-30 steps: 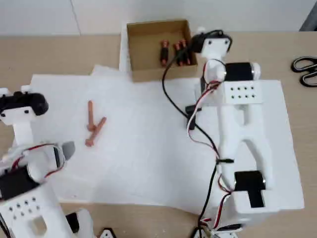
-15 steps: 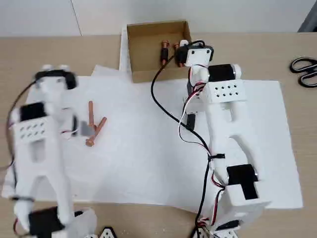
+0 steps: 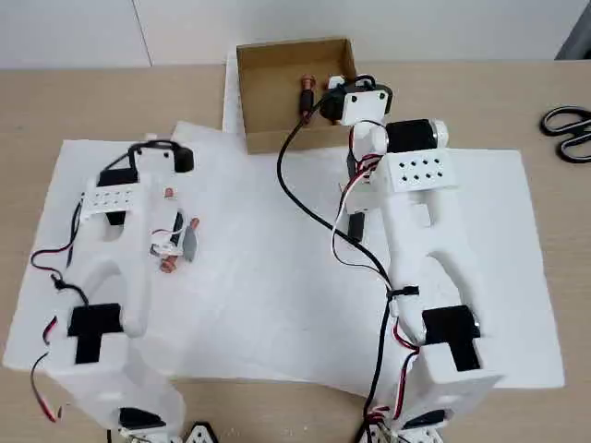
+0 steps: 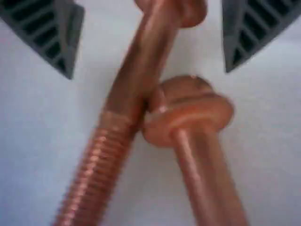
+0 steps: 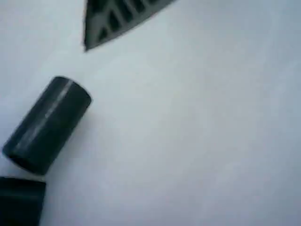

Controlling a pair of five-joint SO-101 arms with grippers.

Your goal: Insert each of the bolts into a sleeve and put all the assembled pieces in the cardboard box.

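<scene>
Two copper bolts lie crossed on the white foam sheet. One bolt has its shaft against the flanged head of the other bolt. My left gripper hangs open just above them, a grey fingertip on either side. From above, bolt ends peek out under the left arm. A dark sleeve lies on the foam below the right gripper, with a second sleeve beside it. One grey finger shows with bare foam next to it. Assembled pieces lie in the cardboard box.
The right arm stretches up the sheet's right half, its wrist camera at the box's front right corner and a black cable looping to its left. Scissors lie at the far right on the wooden table.
The left arm swung in from the left edge and came down over the two bolts. The right arm's wrist moved further in over the box and shifted slightly left.
</scene>
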